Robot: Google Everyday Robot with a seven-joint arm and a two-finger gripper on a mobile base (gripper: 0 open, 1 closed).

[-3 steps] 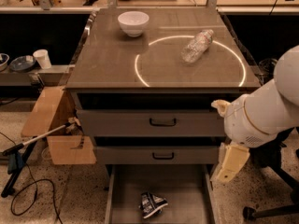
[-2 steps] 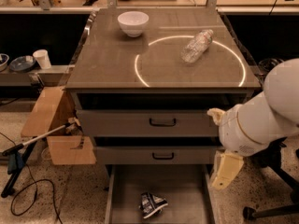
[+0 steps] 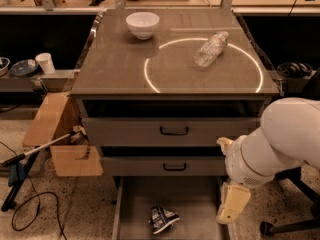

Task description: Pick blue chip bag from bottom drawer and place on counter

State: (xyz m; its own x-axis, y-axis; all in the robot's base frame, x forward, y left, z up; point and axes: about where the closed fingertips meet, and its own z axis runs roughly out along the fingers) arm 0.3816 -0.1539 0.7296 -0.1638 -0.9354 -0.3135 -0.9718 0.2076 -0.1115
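Observation:
The blue chip bag (image 3: 162,219), a small crumpled dark packet with white markings, lies on the floor of the open bottom drawer (image 3: 137,201), near its front middle. My gripper (image 3: 231,204) hangs from the white arm at the drawer's right edge, to the right of the bag and a little above it, not touching it. The counter (image 3: 120,69) with its glowing white circle is above the drawers.
A white bowl (image 3: 142,24) and a clear plastic bottle (image 3: 211,48) are on the counter. Two drawers with black handles (image 3: 174,131) sit above the open one. A cardboard box (image 3: 55,134) and a stick with cables lie on the floor at the left.
My arm and gripper have moved left and down, closer to the right side of the open bottom drawer. The bag has not moved.

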